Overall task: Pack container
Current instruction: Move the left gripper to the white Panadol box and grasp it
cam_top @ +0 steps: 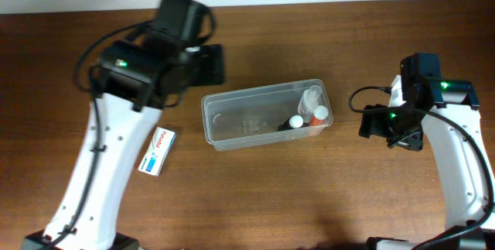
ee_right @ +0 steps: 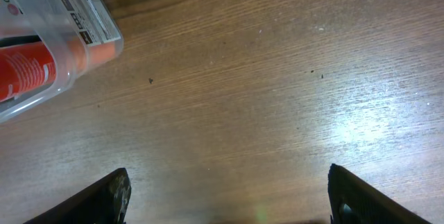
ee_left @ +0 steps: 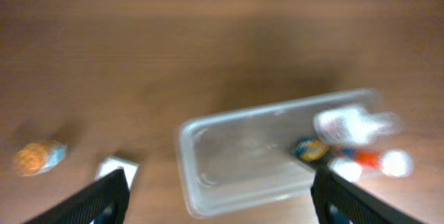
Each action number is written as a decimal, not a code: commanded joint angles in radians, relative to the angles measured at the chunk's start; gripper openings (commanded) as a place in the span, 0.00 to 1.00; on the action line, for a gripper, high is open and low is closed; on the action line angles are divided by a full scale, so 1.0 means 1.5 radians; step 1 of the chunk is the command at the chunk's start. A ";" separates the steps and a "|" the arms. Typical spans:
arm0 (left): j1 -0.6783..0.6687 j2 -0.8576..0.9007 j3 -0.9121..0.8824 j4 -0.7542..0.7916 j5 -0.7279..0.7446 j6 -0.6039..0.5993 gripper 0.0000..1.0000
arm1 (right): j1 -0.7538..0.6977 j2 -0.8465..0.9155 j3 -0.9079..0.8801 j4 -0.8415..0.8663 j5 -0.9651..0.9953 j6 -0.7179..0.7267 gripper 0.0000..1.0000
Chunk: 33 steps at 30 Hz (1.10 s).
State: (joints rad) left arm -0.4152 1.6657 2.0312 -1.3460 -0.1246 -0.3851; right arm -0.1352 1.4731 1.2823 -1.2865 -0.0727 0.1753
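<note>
The clear plastic container point(cam_top: 246, 118) lies in the middle of the table. At its right end are a clear bottle point(cam_top: 311, 97), an orange-and-white bottle point(cam_top: 319, 114) and a dark bottle with a white cap point(cam_top: 295, 122). My left gripper point(cam_top: 215, 64) hovers behind the container's left end, open and empty. In the blurred left wrist view point(ee_left: 222, 207) the container point(ee_left: 243, 154) lies between its fingers. My right gripper point(cam_top: 365, 123) is open and empty to the right of the container. The right wrist view point(ee_right: 229, 200) shows bare wood and the container's corner point(ee_right: 83, 40).
A white-and-blue box point(cam_top: 157, 151) lies flat on the table left of the container, beside my left arm; it also shows in the left wrist view point(ee_left: 118, 170). A small orange-and-blue item point(ee_left: 38, 158) lies further left. The table is brown wood.
</note>
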 commanded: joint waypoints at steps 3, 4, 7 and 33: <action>0.136 -0.006 -0.006 -0.082 -0.018 -0.038 0.85 | -0.002 -0.001 -0.003 0.000 -0.007 -0.007 0.83; 0.144 -0.006 -0.006 -0.087 -0.016 -0.038 0.85 | -0.002 -0.001 -0.003 0.000 -0.007 -0.007 0.83; 0.183 -0.006 -0.024 -0.112 -0.015 -0.032 0.86 | -0.002 -0.001 -0.003 0.001 -0.007 -0.007 0.83; 0.249 0.031 -0.661 0.286 0.056 0.243 0.99 | -0.002 -0.001 -0.003 0.000 -0.007 -0.007 0.83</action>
State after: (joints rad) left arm -0.0628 1.6814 1.0489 -0.9390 -0.0555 -0.0925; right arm -0.1352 1.4731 1.2770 -1.2854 -0.0727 0.1753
